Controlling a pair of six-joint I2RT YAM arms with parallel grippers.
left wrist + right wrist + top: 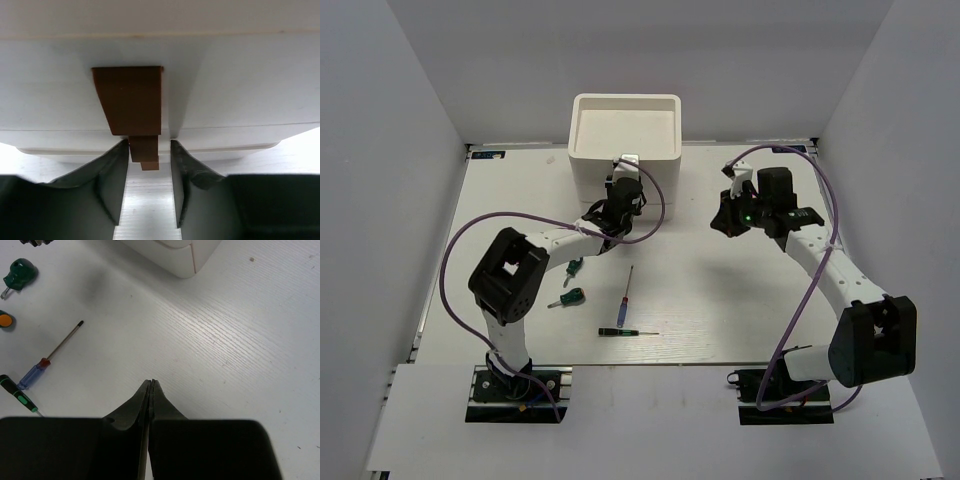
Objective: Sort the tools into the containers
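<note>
The step in hand looks like opening a drawer of the white organizer (625,135), which stands at the far middle of the table (720,320), before any tool goes in. The left gripper (148,145) is pressed up to the organizer's front face with its jaws apart, a small brown tab (145,152) sitting between the fingers (112,180). The near finger seems to touch the tab's edge while a gap shows on the other side, though the close view makes that contact hard to confirm. The right gripper (150,385) hangs over bare table to the right of the organizer, jaws pressed together and holding nothing. Four tools lie on the table in front of the organizer, apart from it: two stubby green-handled screwdrivers (572,282) just beside the left arm, the red-blue-handled screwdriver (627,295) near the middle, and the black-green precision screwdriver (625,332) nearest the bases. The top tray appears empty. The next move probably calls for closing the left jaws squarely on the tab and drawing straight back, level, so the drawer slides out without dragging the whole organizer forward. The right arm is then free to fetch a screwdriver.
</note>
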